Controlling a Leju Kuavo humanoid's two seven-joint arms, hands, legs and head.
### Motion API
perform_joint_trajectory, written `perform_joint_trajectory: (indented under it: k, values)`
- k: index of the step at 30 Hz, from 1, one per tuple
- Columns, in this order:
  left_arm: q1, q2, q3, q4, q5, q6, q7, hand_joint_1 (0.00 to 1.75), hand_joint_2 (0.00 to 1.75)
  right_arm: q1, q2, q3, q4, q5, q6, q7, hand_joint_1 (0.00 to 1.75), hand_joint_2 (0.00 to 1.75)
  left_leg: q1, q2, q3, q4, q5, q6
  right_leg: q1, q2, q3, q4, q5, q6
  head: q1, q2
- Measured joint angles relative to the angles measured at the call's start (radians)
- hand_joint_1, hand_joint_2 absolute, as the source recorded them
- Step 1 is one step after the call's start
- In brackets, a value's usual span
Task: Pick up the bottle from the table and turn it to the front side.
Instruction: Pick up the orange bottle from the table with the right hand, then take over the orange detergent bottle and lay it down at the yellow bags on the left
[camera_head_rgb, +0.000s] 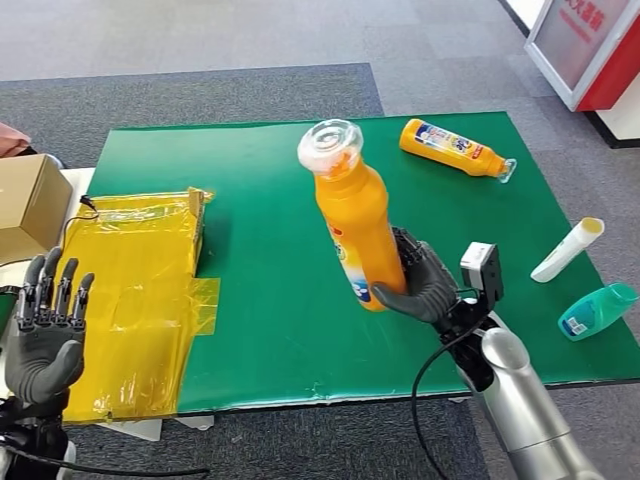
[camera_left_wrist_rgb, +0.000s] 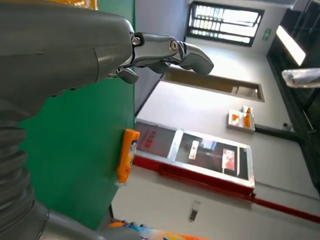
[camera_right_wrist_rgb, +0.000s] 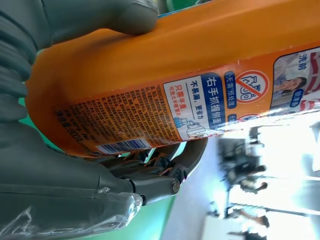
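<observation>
Your right hand (camera_head_rgb: 424, 285) grips the orange bottle (camera_head_rgb: 355, 220) by its base mid-frame, lifted clear so it can rotate (cap tilted toward the camera). Left hand (camera_head_rgb: 47, 330) waits spread and holding nothing, lower left.

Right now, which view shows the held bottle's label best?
Right wrist view: the label sits close up, with its print and barcode sharp. Head view shows the whole bottle tilted in the right hand, label only a sliver. Left wrist view catches just an orange edge.

A second orange bottle (camera_head_rgb: 455, 147), a white tube (camera_head_rgb: 567, 249) and a teal bottle (camera_head_rgb: 598, 310) are on the green desk (camera_head_rgb: 256, 300); yellow plastic sheeting (camera_head_rgb: 140, 300) is covering its left end.
</observation>
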Motion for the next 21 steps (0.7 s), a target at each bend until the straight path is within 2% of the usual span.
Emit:
perform_joint_trajectory:
  k: [3, 13, 18, 21]
  values:
    - [-0.040, 0.008, -0.034, 0.026, 0.006, -0.020, 0.011, 0.00, 1.75, 0.008, 0.029, 0.002, -0.017, 0.001, 0.015, -0.017, 1.75, 1.75, 0.000, 0.000, 0.000, 0.000, 0.000, 0.000, 0.000, 0.000, 0.000, 0.000, 0.000, 0.000, 0.000, 0.000]
    - [-0.168, 0.014, -0.148, 0.116, 0.108, -0.040, 0.068, 0.00, 1.75, 0.001, 0.099, 0.011, -0.016, 0.061, -0.026, -0.038, 1.75, 1.75, 0.000, 0.000, 0.000, 0.000, 0.000, 0.000, 0.000, 0.000, 0.000, 0.000, 0.001, -0.001, 0.000, 0.000]
    - [-0.250, 0.005, -0.230, 0.179, 0.197, -0.051, 0.124, 0.00, 1.75, -0.028, 0.133, 0.032, 0.003, 0.122, -0.078, -0.051, 1.75, 1.75, 0.000, 0.000, 0.000, 0.000, 0.001, -0.001, 0.000, 0.000, 0.000, 0.000, 0.001, -0.001, 0.000, 0.000]
    - [-0.288, -0.002, -0.300, 0.209, 0.217, -0.069, 0.139, 0.00, 1.75, -0.053, 0.144, 0.053, 0.018, 0.204, -0.146, -0.055, 1.75, 1.75, 0.000, 0.000, 0.000, 0.000, 0.001, -0.001, 0.000, 0.000, 0.000, 0.000, 0.002, -0.001, 0.000, 0.000]
